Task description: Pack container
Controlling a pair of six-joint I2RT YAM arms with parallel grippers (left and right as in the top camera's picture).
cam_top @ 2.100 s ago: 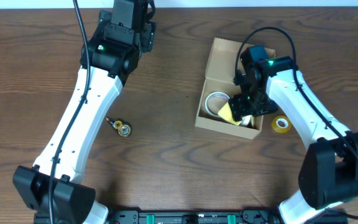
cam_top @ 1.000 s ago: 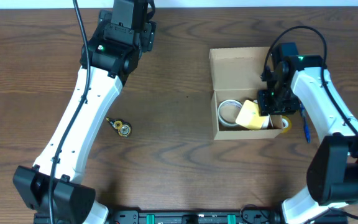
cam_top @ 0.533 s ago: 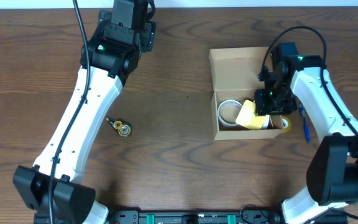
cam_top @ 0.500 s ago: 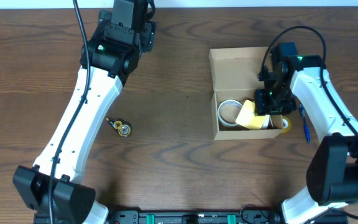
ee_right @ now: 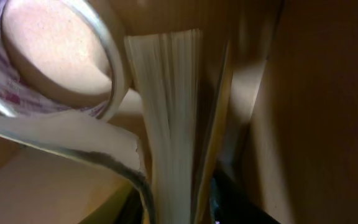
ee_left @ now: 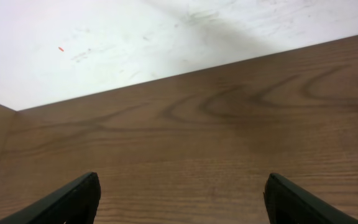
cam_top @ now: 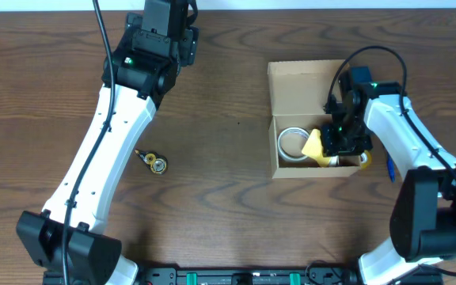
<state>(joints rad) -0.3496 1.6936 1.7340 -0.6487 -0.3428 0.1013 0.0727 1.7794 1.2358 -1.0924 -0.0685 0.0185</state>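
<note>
The right pincer (ee_right: 173,208) is sitting deep inside the container (cam_top: 311,83), so the right wrist view is showing everything too close & blurred. Only the edges of a yellow pad (ee_right: 166,112), part of a clear tape roll (ee_right: 55,56) and a cardboard wall are coming through. Purple print on the roll is too blurred to read. In the overhead view the right arm is covering this pincer and the container's right inner corner. Its dark fingers (ee_right: 232,199) are standing narrow, one on each side of the pad. I cannot tell whether they are pressing it.

The left pincer (ee_left: 182,202) is cut off at the top edge of the overhead view. In its own view the two tips are standing wide apart, holding nothing, above the far desk (cam_top: 228,198) edge.

The container is lying on the desk's right half, flap lid open toward the far side. A yellow tape roll (cam_top: 364,160) is touching its right outer wall, w/ a blue pen (cam_top: 389,166) just beside. A small gold thing (cam_top: 153,162), too small to name, is lying well apart at left.
</note>
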